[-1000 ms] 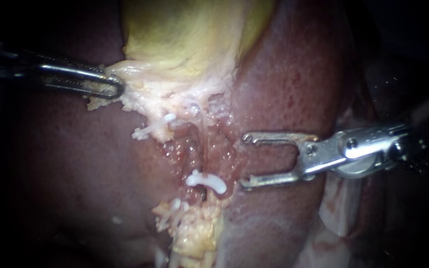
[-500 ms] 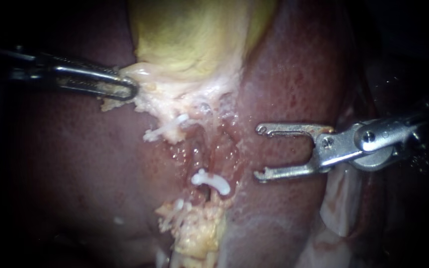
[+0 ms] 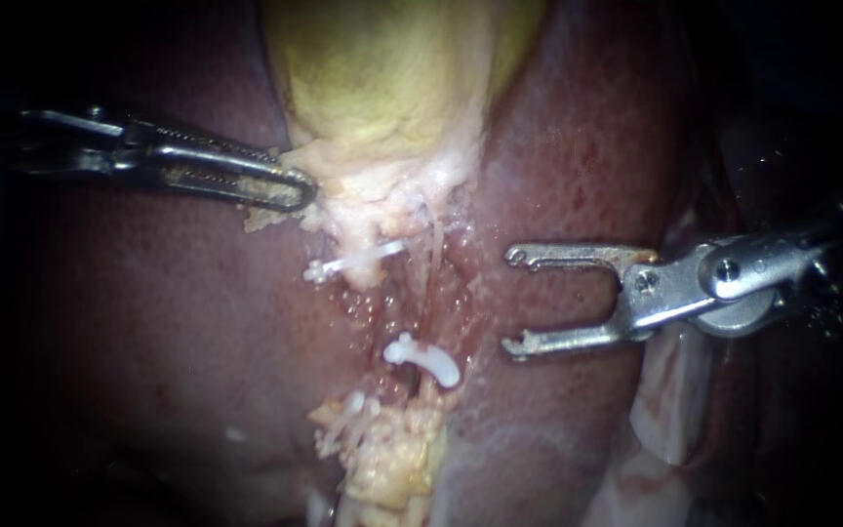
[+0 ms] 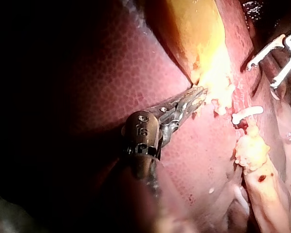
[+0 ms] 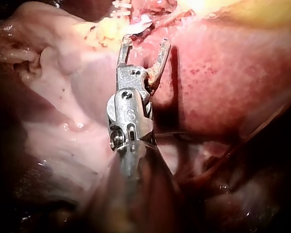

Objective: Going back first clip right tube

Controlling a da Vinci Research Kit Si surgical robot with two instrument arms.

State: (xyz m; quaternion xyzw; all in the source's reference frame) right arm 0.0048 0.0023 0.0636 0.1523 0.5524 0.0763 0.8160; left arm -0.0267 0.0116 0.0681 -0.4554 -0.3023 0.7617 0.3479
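My right instrument comes in from the right over the liver, jaws open and empty, a short way right of a curved white clip in the raw groove. A second white clip lies higher, under the pale edge of the yellow gallbladder. My left instrument is shut on that pale edge tissue. The left wrist view shows its jaws pinching the tissue, with the clip and my right instrument beyond. In the right wrist view the open jaws stand just short of the clip.
Yellowish fatty tissue with another white clip hangs below the groove. Pale folded tissue lies under my right instrument's shaft. Dark red liver surrounds the groove on both sides.
My right instrument drew back to the right from the lower clip, then held still. My left instrument moved right, dragging the gallbladder's edge and the upper clip with it.
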